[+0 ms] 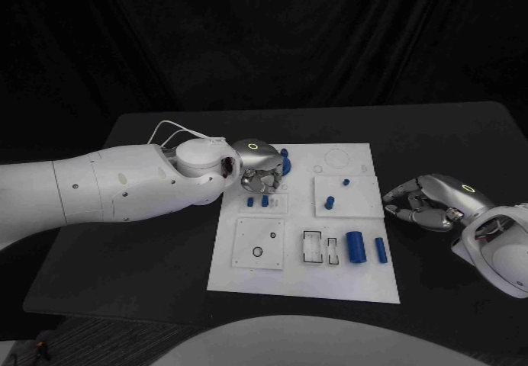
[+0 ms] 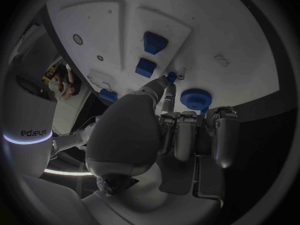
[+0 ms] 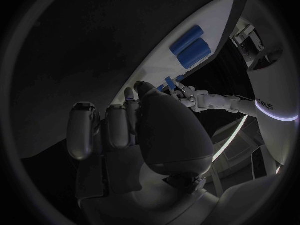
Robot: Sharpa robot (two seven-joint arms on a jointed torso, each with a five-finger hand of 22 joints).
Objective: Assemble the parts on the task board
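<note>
The white task board lies mid-table. My left hand hovers over its far left corner and pinches a small blue peg between thumb and a finger, just beside a small hole in the board. A blue gear sits right next to that hand. Two short blue pegs stand just nearer than the hand. My right hand rests off the board's right edge, fingers curled in with nothing in them.
Two blue cylinders lie near the board's front right. Two small blue pieces stand on a raised square plate at the right. A plate with a ring hole sits front left. Black table surrounds the board.
</note>
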